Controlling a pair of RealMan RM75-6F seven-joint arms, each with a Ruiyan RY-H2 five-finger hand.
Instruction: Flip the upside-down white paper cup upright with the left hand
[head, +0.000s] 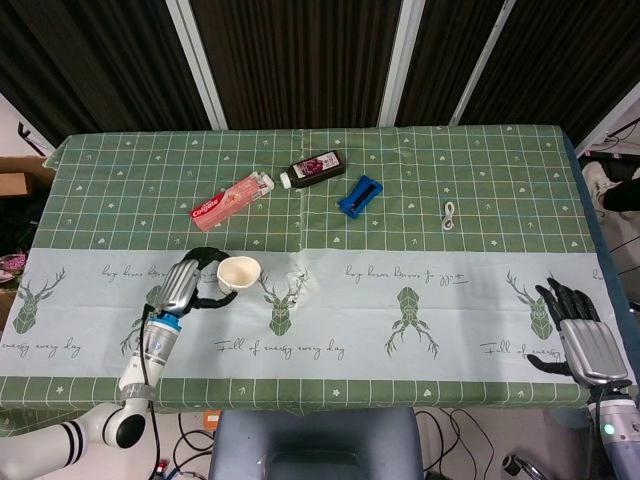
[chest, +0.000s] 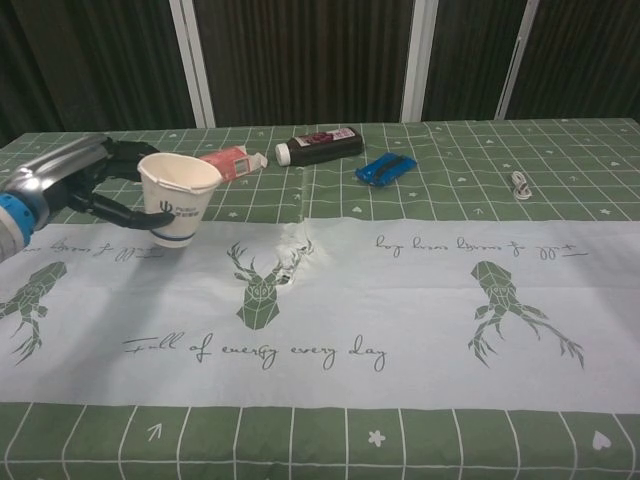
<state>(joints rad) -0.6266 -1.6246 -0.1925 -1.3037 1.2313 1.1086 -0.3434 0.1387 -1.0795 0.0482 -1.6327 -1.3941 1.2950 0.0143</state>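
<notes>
Left hand (chest: 75, 180) gripping white paper cup (chest: 177, 197), mouth up, left of the table's (head: 420, 330) middle.
Tapered smooth cup, dark fingers (head: 215, 298) wrapping its wall; forearm reaching in low from the front-left corner. Right hand (head: 580, 335) idling at the right edge, fingers spread, holding nothing.

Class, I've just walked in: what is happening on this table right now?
The robot's left hand holds a white paper cup with its mouth up, left of the middle of the table. The chest view cannot show whether the cup's base touches the cloth. The right hand rests open at the far right edge, holding nothing.
</notes>
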